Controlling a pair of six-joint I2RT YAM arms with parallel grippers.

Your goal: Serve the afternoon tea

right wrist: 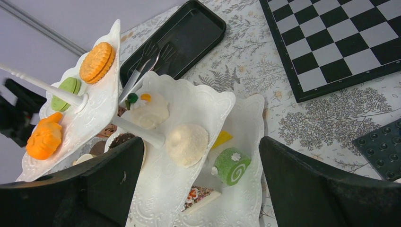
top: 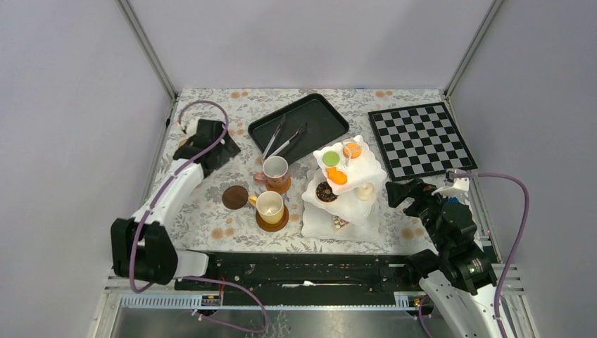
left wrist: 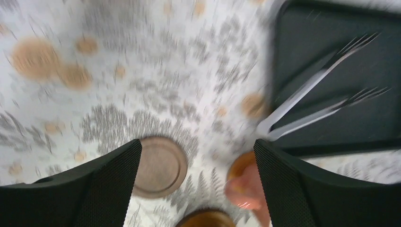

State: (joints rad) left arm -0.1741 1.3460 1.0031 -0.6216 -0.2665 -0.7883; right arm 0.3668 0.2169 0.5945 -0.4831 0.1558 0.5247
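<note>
Wide-open, empty left gripper [left wrist: 197,144] over cloth [left wrist: 142,71] toward left edge, view blurred; bare brown saucer [left wrist: 158,166] just beneath. Wide-open, empty right gripper [right wrist: 201,144] near right edge, just beside three-tier stand [top: 367,167], mid-table toward near edge. On stand: green macaron [right wrist: 65,92], orange cookie [right wrist: 97,62], green roll [right wrist: 231,165]. Yellow cup [top: 269,205] and pinkish cup [top: 276,169] on saucers left of stand. Black tray [top: 298,125] with two forks toward far edge; chessboard [top: 421,139] at far right corner.
</note>
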